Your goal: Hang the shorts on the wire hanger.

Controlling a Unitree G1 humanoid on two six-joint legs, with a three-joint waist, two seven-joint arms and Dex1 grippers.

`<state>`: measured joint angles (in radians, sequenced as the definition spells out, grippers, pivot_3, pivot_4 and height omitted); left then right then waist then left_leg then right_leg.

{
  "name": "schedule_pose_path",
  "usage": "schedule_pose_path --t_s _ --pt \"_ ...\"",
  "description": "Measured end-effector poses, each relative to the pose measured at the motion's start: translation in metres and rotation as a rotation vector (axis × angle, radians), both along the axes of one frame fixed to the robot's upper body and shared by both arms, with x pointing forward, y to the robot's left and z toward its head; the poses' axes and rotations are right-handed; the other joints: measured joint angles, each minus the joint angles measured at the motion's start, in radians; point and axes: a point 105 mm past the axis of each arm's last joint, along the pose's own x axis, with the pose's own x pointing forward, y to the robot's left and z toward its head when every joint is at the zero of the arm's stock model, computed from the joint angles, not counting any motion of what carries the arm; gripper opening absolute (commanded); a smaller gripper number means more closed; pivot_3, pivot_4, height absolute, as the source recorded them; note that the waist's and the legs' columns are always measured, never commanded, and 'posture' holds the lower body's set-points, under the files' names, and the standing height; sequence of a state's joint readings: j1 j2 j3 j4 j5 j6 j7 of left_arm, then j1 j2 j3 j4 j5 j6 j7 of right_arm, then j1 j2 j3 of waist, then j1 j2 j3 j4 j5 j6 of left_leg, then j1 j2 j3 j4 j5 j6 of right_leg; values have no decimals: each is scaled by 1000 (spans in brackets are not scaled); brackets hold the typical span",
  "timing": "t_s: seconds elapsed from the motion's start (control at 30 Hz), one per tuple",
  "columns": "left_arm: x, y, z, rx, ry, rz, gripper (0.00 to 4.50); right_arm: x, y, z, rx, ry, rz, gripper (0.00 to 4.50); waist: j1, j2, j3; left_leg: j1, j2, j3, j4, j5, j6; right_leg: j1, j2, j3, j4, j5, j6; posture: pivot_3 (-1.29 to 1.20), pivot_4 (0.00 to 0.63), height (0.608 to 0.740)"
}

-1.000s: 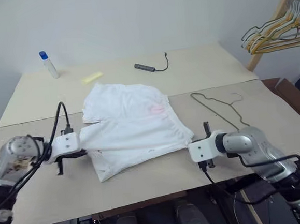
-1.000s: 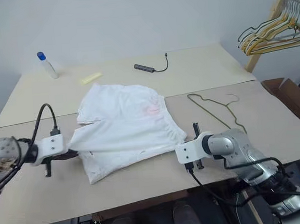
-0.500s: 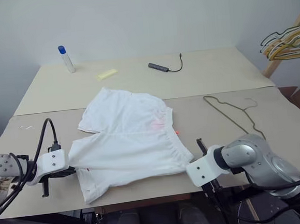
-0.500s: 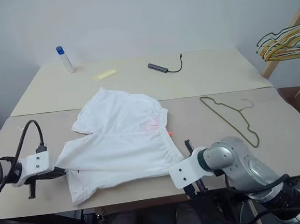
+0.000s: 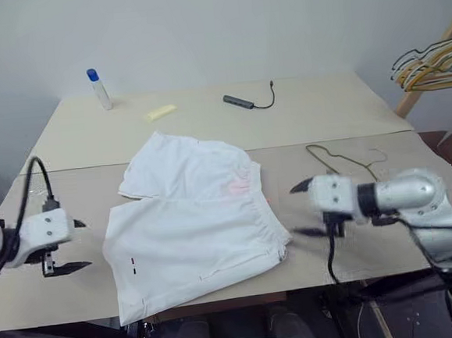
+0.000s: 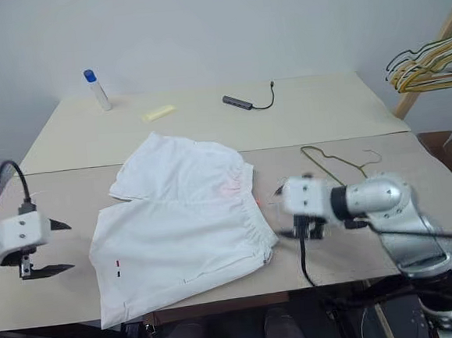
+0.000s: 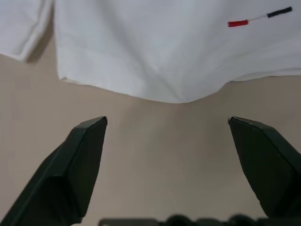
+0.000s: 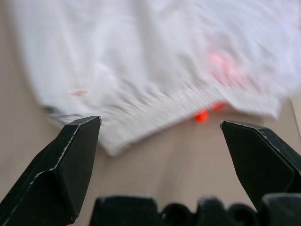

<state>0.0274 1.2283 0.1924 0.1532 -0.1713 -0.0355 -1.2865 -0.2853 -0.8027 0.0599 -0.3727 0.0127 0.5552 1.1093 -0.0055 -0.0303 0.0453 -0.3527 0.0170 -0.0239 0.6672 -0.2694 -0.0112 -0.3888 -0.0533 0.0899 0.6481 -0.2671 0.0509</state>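
We see a big tan table [image 5: 346, 105] made of two boards set side by side. The white shorts [image 5: 191, 219] lie flat and spread out on the near board, in the middle. One leg reaches back toward the far board. There is a faint pink patch near the gathered waist, and two small marks, one red and one dark, sit near the hem on the left.

Our right pincer [image 5: 301, 208] hangs just beside the waist end of the shorts. Its two black fingers are wide apart and hold nothing. Our left pincer [image 6: 57, 246] hangs just beside the hem end. Its fingers [image 7: 80, 165] are wide apart too, with nothing between them.

The wire hanger [image 6: 336, 160] lies flat on the table to the right of the shorts, partly hidden behind our right arm.

A bunch of yellow and dark hangers [image 5: 429, 63] hangs at the far right. On the far board stand a small bottle with a blue cap [image 5: 99, 89], a yellow block [image 5: 161, 111] and a dark adapter with a cable [image 5: 248, 101].
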Motion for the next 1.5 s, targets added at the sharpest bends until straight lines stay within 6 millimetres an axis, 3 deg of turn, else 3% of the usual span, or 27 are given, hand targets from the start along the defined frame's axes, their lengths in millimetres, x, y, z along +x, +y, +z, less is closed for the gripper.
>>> schedule_pose_path --t_s 0.07,0.2,0.5,0.63,0.87,1.13,1.23,1.5 --pt "8 -13 15 -153 -68 10 4449 20 -25 -4 45 17 -186 4500 2 1 0 -1 0 0 0 0 0 -1 0 0 0 1 -2 23 0 740" --pt "9 -47 27 -360 -103 -64 4449 39 -59 -15 88 61 -387 4500 -5 1 1 -2 -1 1 0 0 0 -1 -1 1 0 4 -7 18 0 740" --pt "5 -108 26 -524 -72 -210 4449 74 -130 -27 104 129 -628 4500 -28 3 1 0 -1 1 0 0 0 0 0 3 0 5 -8 29 0 740" --pt "2 -123 22 -540 -61 -242 4449 81 -145 -32 161 186 -675 4500 -43 3 1 0 -1 1 0 0 0 0 0 4 0 5 -8 43 0 740" --pt "-2 -130 11 -515 -27 -245 4449 76 -145 -71 119 324 -674 4500 -48 4 1 0 -2 1 0 0 0 0 0 4 0 5 -8 62 0 740" --pt "-4 -129 2 -485 -9 -233 4449 74 -147 -70 92 395 -673 4500 -44 4 1 0 -2 0 0 0 0 1 0 4 0 5 -8 61 0 740" --pt "-4 -129 2 -486 -8 -233 4500 73 -148 -70 70 417 -672 3959 -42 4 1 0 -2 1 0 0 0 1 0 4 0 5 -8 62 0 740" --pt "-3 -130 1 -481 -21 -238 4500 71 -148 -70 46 455 -670 1442 -40 4 1 1 -2 0 0 0 0 1 0 4 0 5 -8 57 0 740"
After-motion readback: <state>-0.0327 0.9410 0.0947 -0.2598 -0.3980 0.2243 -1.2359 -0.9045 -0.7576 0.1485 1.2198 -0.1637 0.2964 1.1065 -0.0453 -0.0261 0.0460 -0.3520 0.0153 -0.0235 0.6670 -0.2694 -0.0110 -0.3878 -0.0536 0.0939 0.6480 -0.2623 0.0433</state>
